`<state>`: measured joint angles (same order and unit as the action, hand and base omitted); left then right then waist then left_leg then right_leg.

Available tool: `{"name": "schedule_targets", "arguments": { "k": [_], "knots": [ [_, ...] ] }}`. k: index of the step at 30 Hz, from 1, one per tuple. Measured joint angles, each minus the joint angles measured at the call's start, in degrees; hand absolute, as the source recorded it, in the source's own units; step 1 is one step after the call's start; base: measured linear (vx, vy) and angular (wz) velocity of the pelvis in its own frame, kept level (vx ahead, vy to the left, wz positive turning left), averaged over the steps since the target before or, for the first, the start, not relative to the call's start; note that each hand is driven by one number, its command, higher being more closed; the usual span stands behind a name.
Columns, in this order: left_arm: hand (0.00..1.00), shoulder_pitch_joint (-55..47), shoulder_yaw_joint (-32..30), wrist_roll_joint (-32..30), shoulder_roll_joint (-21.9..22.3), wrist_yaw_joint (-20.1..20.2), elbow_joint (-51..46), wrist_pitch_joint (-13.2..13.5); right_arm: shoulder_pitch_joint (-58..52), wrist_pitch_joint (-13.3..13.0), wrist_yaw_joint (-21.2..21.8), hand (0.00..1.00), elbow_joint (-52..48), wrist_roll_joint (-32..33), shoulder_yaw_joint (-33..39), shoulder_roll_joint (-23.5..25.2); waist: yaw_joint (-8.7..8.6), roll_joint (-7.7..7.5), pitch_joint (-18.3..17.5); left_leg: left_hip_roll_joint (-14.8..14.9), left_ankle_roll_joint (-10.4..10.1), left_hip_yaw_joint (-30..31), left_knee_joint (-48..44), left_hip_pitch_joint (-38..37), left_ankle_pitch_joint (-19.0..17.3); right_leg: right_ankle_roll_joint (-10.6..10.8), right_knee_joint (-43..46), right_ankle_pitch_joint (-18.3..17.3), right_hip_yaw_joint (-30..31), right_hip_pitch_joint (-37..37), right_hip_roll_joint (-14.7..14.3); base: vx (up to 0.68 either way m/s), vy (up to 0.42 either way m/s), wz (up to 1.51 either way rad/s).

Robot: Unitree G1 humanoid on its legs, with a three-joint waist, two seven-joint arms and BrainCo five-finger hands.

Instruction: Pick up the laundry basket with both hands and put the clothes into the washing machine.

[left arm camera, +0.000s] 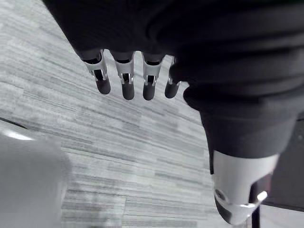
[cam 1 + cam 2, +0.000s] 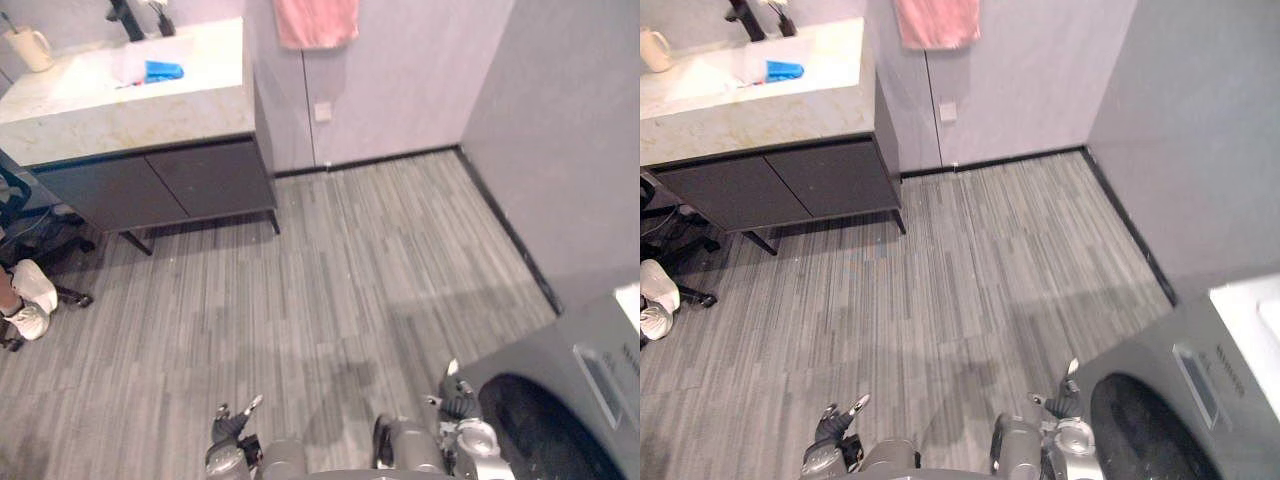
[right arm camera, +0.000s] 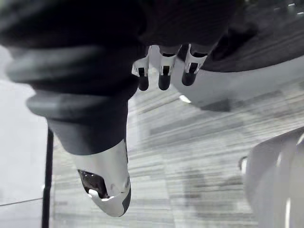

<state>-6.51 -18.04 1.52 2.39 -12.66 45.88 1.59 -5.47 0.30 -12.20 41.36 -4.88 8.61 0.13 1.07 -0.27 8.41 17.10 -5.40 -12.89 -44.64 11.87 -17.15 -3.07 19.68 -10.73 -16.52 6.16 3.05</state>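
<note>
The left hand (image 1: 148,80) hangs low over the grey plank floor (image 2: 330,280), at the near edge of the head views; its fingers (image 1: 127,83) are straight and spread in a row, the thumb (image 1: 237,194) stands apart, and it has hold of nothing. The right hand (image 3: 164,76) hangs the same way, fingers loose and straight, thumb (image 3: 107,183) off to one side, nothing in its grasp; in the head views it sits just beside the near left corner of the washing machine (image 2: 560,410).

The washing machine stands at the robot's right, grey, with a dark round door (image 2: 1140,430) facing the floor space; whether that door is open cannot be told.

Far to the left stands a dark cabinet (image 2: 150,180) under a pale stone counter (image 2: 120,115) with a sink; on the counter lie a blue object (image 2: 163,71) and a cream jug (image 2: 30,48); a pink towel (image 2: 315,22) hangs on the wall beyond. A black chair base (image 2: 40,245) and a person's white shoe (image 2: 30,300) sit at the left edge.
</note>
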Motion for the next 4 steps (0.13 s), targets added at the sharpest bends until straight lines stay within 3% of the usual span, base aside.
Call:
{"name": "schedule_targets", "arguments": {
  "k": [3,4],
  "knots": [
    [0.0,1.54,0.12,-0.71,0.06,0.05,-0.29,-0.1,-0.12,0.08,-0.05,0.0,0.13,0.01,2.4,-0.13,-0.07,0.38,-0.38,-0.69,-0.67,-3.0,17.96,-0.94,2.19,0.82,-2.94,0.65,-3.24,-2.16,-0.18,0.15,0.006,0.51],
    [0.0,1.53,0.2,-1.43,0.19,0.09,-0.24,-0.1,-0.14,0.07,-0.15,0.0,0.33,-0.01,3.71,-0.55,0.02,1.19,-0.89,-1.69,0.11,-2.62,24.7,-1.72,10.19,1.28,-3.31,0.87,-3.25,-2.22,-0.93,0.08,0.051,0.1]
  ]
}}
